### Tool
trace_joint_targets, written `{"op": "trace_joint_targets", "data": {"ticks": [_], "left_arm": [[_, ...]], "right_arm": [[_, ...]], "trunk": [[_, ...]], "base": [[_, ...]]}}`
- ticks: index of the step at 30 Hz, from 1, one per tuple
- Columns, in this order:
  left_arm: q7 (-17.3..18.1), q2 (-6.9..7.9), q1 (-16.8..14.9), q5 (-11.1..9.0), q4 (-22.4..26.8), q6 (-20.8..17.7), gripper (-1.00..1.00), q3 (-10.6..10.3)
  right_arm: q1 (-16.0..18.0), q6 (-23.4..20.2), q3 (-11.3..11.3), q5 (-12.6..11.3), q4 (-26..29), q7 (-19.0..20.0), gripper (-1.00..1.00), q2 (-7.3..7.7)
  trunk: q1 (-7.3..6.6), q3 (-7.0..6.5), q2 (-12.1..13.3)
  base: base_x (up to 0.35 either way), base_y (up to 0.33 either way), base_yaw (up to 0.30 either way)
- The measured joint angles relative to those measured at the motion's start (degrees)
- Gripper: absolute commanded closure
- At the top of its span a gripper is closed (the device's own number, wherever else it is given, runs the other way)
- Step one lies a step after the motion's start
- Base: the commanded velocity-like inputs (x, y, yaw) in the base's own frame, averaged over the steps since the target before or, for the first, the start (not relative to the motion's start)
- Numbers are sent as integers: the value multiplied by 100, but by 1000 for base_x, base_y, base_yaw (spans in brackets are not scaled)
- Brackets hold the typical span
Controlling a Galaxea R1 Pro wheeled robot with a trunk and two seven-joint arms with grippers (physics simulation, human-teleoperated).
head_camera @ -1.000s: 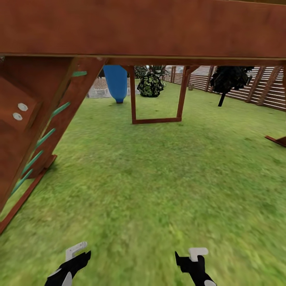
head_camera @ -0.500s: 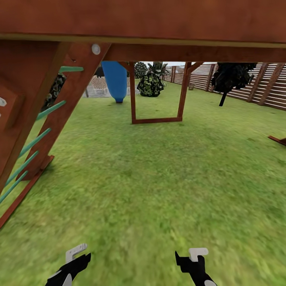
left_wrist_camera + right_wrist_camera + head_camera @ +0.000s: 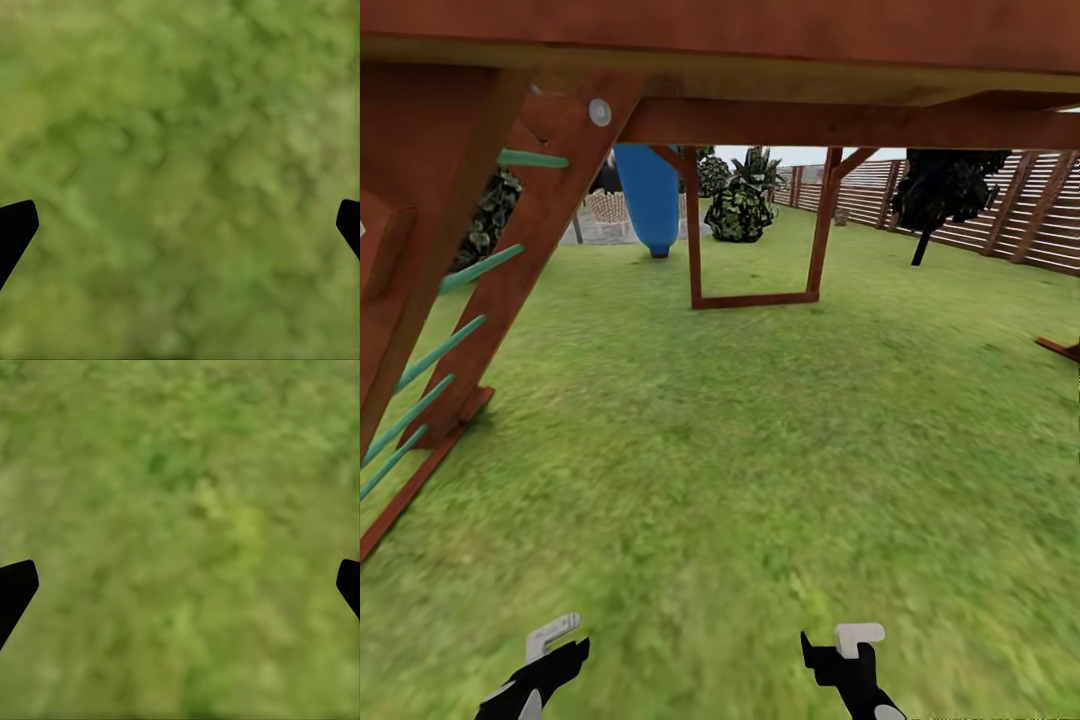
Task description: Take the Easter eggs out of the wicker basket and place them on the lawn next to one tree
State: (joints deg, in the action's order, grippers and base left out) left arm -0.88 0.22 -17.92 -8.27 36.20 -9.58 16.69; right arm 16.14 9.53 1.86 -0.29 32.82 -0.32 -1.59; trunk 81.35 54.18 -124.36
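Observation:
The Easter eggs and the wicker basket are out of view. Green lawn point(image 3: 760, 440) stretches ahead of me under a brown wooden play frame. My left gripper point(image 3: 552, 650) and right gripper point(image 3: 842, 650) hang low at the near edge of the head view, both above bare grass. In the left wrist view the left gripper point(image 3: 180, 225) has its black fingertips point(image 3: 16, 225) far apart with only grass between them. The right gripper point(image 3: 180, 585) looks the same, open and holding nothing.
A wooden beam point(image 3: 760, 60) runs overhead. A slanted ladder with green rungs point(image 3: 450, 340) stands at the left and a post frame point(image 3: 755, 240) ahead. Beyond are a blue slide point(image 3: 652, 205), round bushes point(image 3: 740, 210), a black-trunked tree point(image 3: 940, 195) and a slatted fence point(image 3: 1010, 225).
The whole view has shifted: the beam sits higher and the ladder further left, so the camera has moved forward. Both grippers keep their place and stay open.

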Motion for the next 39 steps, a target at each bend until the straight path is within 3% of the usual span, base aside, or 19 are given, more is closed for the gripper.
{"op": "trace_joint_targets", "data": {"ticks": [14, 30, 33, 39], "left_arm": [[0, -4, -1, 0, -2, 1, -100, -6], [1, -3, 0, 0, -149, 0, -100, -14], [74, -97, -20, -18, -129, 101, -100, -44], [71, -100, -18, -21, -144, 229, -100, -40]], "right_arm": [[-1, -5, 0, -2, 11, 8, -100, 0], [0, -4, -10, -3, 9, 1, -100, 0], [97, 20, -8, -18, 7, -12, -100, 5], [111, 14, -9, -18, 9, -1, -100, 16]], "trunk": [[307, 162, -562], [656, 415, -1203], [659, 415, -1203], [659, 415, -1203]], "base": [[13, 0, -221], [286, 0, -66], [0, 0, 0], [0, 0, 0]]}}
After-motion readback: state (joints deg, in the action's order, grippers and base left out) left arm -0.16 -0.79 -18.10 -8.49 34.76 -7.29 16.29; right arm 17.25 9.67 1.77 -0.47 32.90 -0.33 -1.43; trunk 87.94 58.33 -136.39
